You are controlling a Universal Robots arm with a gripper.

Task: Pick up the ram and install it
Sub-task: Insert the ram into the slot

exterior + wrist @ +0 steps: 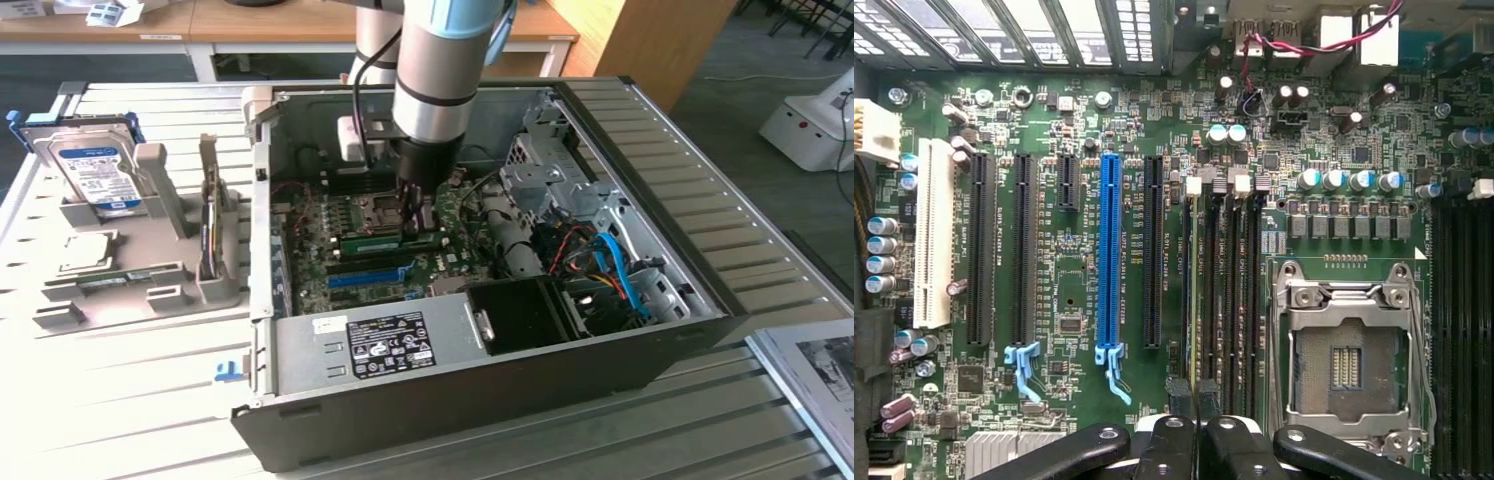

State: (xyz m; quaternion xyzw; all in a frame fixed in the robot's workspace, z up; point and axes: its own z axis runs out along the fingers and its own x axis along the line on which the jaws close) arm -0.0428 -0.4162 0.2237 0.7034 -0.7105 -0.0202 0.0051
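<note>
The black gripper (1197, 432), fingers drawn together, is set over the thin green ram stick (384, 241) lying along the black memory slots (1220, 290); a clamp on it cannot be confirmed. Pressure should be kept vertical, stick square to slot.

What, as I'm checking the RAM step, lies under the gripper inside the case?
A green ram stick at the memory slots of the motherboard, beside the processor socket. The gripper covers its seating, so that cannot be seen.
</note>
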